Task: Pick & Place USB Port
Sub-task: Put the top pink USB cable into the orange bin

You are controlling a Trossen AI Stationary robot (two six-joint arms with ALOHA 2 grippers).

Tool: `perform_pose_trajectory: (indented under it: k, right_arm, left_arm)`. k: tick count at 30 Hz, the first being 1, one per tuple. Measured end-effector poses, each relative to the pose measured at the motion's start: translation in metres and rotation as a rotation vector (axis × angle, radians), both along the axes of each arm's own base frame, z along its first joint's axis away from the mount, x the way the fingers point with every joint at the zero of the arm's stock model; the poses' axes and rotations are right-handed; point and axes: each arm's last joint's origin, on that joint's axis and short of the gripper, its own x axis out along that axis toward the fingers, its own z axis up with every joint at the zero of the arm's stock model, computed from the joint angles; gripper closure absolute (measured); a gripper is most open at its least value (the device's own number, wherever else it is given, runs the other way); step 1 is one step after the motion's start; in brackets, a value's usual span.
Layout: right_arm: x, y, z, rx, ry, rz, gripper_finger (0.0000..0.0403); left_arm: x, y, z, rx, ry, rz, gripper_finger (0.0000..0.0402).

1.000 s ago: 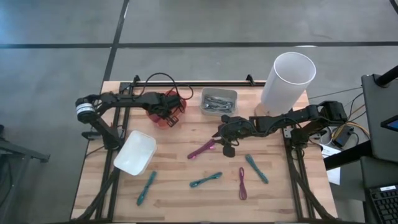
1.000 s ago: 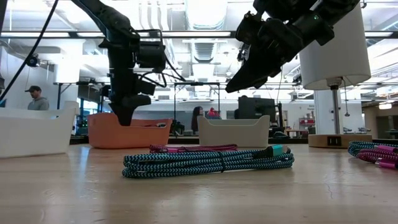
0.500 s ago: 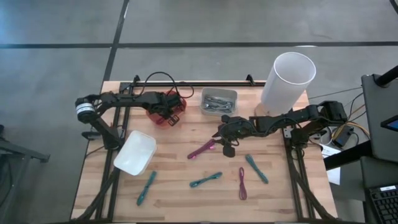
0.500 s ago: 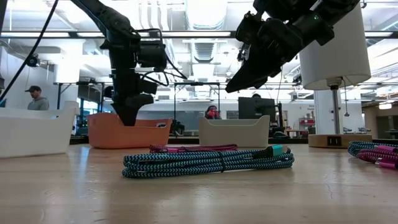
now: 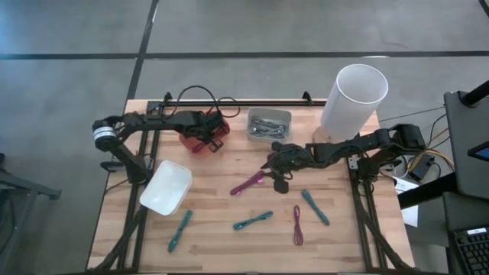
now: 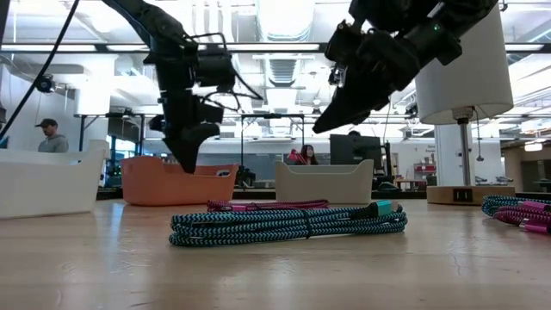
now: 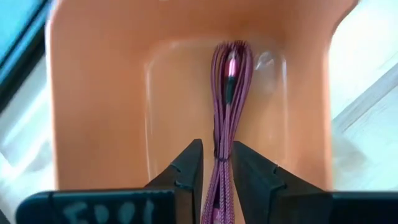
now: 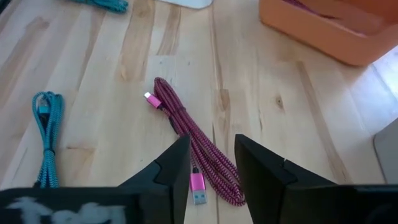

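Over orange bin [image 7: 99, 93], left pincer [image 7: 217, 163] slightly parted, straddling magenta cable [image 7: 227, 106].

On the counter [image 5: 221, 229], an orange bin [image 5: 205, 135] sits toward the far left, with a bundled cable [image 7: 229, 118] lying inside it. Right of it along the far edge is a small tray [image 5: 269, 124], and right of that stands a tall cylinder [image 5: 352, 98]. A white bin [image 5: 166, 187] lies near the left edge, nearer the front than the orange bin. A coiled cable [image 5: 248, 183] lies mid-counter, in front of the small tray. Along the front lie four more cables: one [image 5: 179, 230] at the left below the white bin, one [image 5: 253, 221] in the middle, one [image 5: 297, 224] right of it, and one [image 5: 315, 206] farthest right.
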Motion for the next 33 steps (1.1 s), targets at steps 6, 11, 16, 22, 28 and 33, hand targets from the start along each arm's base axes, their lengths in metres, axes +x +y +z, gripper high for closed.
perform_pose_trajectory:
  k: [6,11,16,22,28,33]
  right_arm:
    - [0.006,0.000,-0.022,0.000,0.072,0.000,0.0257]
    - [0.017,0.000,-0.039,0.001,0.129,0.001,0.0234]
    - [0.031,0.001,-0.055,-0.038,0.175,0.045,0.0217]
    - [0.047,0.001,-0.070,-0.110,0.215,0.060,0.0216]
    - [0.056,0.001,-0.077,-0.149,0.245,0.076,0.0216]
    - [0.062,0.001,-0.081,-0.142,0.297,0.081,0.0239]
  left_arm:
    - [0.008,0.002,0.019,0.035,-0.046,-0.040,0.0324]
    - [0.009,0.001,0.039,0.069,-0.098,-0.069,0.0326]
    - [0.002,-0.010,0.060,0.105,-0.161,-0.112,0.0328]
    - [-0.007,-0.031,0.085,0.140,-0.256,-0.171,0.0328]
    - [-0.010,-0.056,0.098,0.146,-0.320,-0.246,0.0330]
    - [-0.004,-0.074,0.097,0.132,-0.342,-0.314,0.0329]
